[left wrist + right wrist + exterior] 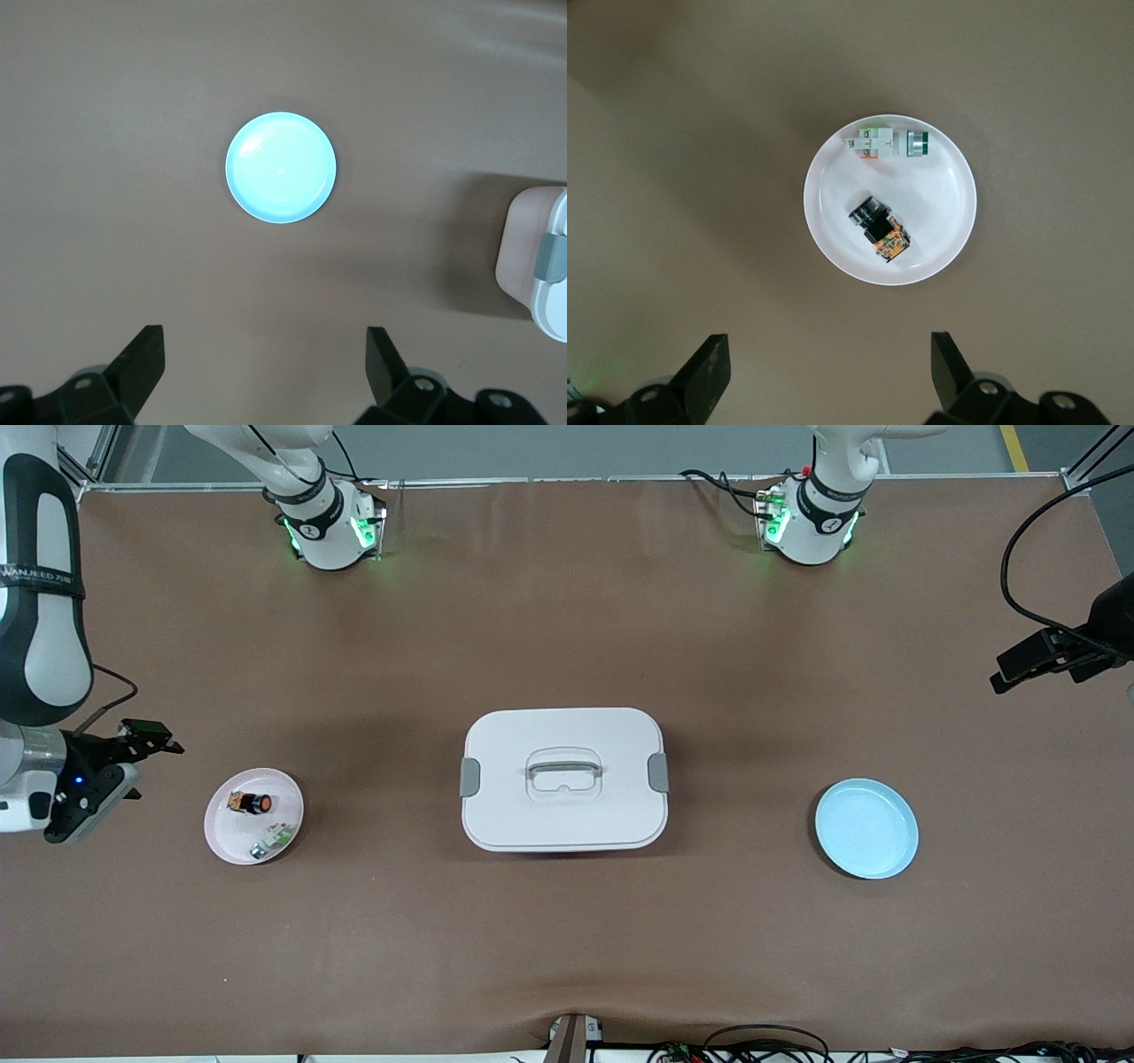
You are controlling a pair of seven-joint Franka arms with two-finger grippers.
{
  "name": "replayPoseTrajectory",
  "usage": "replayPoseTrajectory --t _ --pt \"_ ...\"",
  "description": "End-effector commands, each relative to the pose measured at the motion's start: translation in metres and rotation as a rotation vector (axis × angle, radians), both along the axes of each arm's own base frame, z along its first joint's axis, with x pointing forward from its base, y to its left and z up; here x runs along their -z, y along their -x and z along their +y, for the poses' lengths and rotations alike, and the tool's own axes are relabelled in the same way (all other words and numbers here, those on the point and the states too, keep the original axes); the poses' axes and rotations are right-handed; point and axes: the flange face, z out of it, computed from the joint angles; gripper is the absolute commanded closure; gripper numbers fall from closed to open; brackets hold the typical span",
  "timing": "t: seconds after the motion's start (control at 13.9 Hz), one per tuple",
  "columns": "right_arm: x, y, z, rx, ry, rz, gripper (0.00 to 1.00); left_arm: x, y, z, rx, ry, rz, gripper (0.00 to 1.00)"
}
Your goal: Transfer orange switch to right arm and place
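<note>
**Item: orange switch, lying in the pink plate – both grippers released**

Location of task item: the orange switch (252, 803) lies on its side in the pink plate (218, 834), toward the right arm's end of the table. A green-capped switch (270, 841) shares the plate, nearer to the front camera and apart from the orange one.

Other stock: a white lidded box (564, 779) at mid-table, lid on and handle flat; a blue plate (866, 828) toward the left arm's end, with nothing on it.

End effectors: the right gripper (149, 766) hangs over the table at the right arm's end, just off the pink plate, fingers spread and carrying nothing. The left gripper (1032, 660) hangs over the table's edge at the left arm's end, fingers likewise spread and bare.

Progress: the switch rests on the right arm's plate and no gripper holds it. That fits a handover and placing already completed. It fits equally a switch waiting to be fetched from that plate. The pictures do not settle which, so no remaining work can be listed.

Views compared: the right wrist view alone shows the orange switch (881, 230) in detail, with its black barrel and orange terminal block. It also shows the green-capped switch (886, 142) at the plate's rim. The left wrist view confirms the blue plate (280, 166) is bare and catches a corner of the box (532, 257). Only the front view shows both arms and the spacing of all three vessels
</note>
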Motion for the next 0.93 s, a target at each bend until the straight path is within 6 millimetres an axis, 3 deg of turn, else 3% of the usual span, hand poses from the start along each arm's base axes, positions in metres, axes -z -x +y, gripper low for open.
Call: replayPoseTrajectory --t 0.0,0.36,0.65,0.86 --pt "-0.028 0.006 -0.002 0.071 0.037 -0.01 0.0 -0.003 0.002 -0.002 0.02 0.001 0.005 0.0" --pt "-0.09 0.032 -0.005 0.297 0.073 -0.022 0.0 -0.002 0.0 -0.001 0.072 0.006 0.004 0.0" --pt "-0.134 0.052 -0.035 0.464 0.086 -0.066 0.0 -0.001 0.0 -0.001 0.08 0.001 0.005 0.0" --pt "-0.183 0.065 -0.052 0.523 0.08 -0.085 0.0 -0.001 0.0 -0.003 0.073 -0.008 0.006 0.0"
